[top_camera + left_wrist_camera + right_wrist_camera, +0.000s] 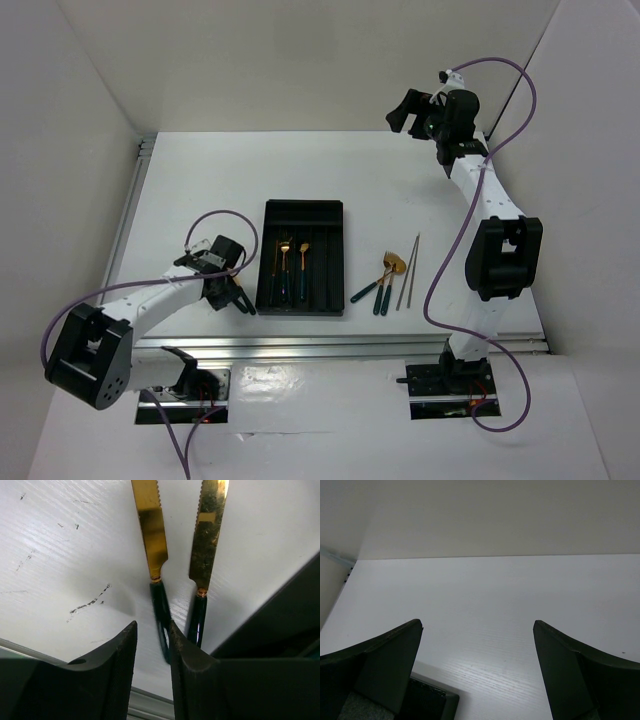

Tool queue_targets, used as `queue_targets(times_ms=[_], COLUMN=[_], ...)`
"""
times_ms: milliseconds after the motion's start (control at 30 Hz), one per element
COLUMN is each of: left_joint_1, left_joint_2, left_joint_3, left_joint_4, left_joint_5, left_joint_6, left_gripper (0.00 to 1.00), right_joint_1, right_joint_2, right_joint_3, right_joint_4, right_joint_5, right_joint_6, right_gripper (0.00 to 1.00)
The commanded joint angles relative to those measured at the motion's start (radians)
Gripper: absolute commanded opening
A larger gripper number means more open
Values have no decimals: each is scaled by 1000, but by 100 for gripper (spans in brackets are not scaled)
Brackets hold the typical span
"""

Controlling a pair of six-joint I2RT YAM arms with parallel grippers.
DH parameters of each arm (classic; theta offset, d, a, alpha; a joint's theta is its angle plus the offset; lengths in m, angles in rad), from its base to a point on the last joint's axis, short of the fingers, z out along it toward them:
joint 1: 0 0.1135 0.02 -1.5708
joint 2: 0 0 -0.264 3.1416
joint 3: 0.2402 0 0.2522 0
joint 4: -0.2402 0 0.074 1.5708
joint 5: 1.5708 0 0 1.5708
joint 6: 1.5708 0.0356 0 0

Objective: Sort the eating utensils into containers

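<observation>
My left jaws stand narrowly open at the dark teal handle of a gold-bladed knife (151, 535). It lies pointing straight away from them on the white worktop (60, 545), just left of the black rectangular plastic tray (303, 204). The right jaws hang wide open, far off.

Right end effector (477, 625) wide open

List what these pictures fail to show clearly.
- Left wrist view: tips of both knives, cut off by the top edge; the left one's handle end, blurred beside a finger.
- Top view: the loose utensils right of the tray, too small and overlapping to count.
</observation>
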Motion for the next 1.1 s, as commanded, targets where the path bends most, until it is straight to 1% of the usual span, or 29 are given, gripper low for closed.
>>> queue_targets(times_ms=[0,233,333,433,467,533,567,667,767,867,1000,1033,1067], left_joint_1=[-3,-3,-3,-3,-3,-3,-3,-3,-3,-3,-3,-3,-3], left_joint_2=[37,91,120,145,145,154,165,175,176,133,16,-39,-65], left_joint_3=[22,22,22,22,22,22,22,22,22,32,52,52,52], left_joint_4=[14,34,23,14,14,14,23,23,23,2,-28,-28,-28], left_joint_5=[-9,-9,-9,-9,-9,0,9,19,28,28,28,38,61], left_joint_6=[-14,-25,-25,-25,-25,-25,-25,-25,-4,19,68,85,129], left_gripper=[39,40,36,28,22,17,11,0,0,0,0,0,0], right_joint_1=[-6,-6,-6,-6,-6,-6,-6,-6,-6,-6,-6,-6,-6], right_joint_2=[-27,-27,-27,-27,-27,-27,-27,-27,-27,-27,-27,-18,-18], right_joint_3=[24,24,24,24,24,24,24,24,24,24,24,24,24], right_joint_4=[35,35,35,35,35,35,35,35,35,35,35,35,35], right_joint_5=[8,17,17,17,17,17,17,26,26,26,26,26,26], right_joint_6=[-4,-4,-4,-4,-4,-4,-4,-4,-4,-4,-4,-4,-4], right_gripper=[100,100,100,100,100,100,100,100,100,100,100,100,100])
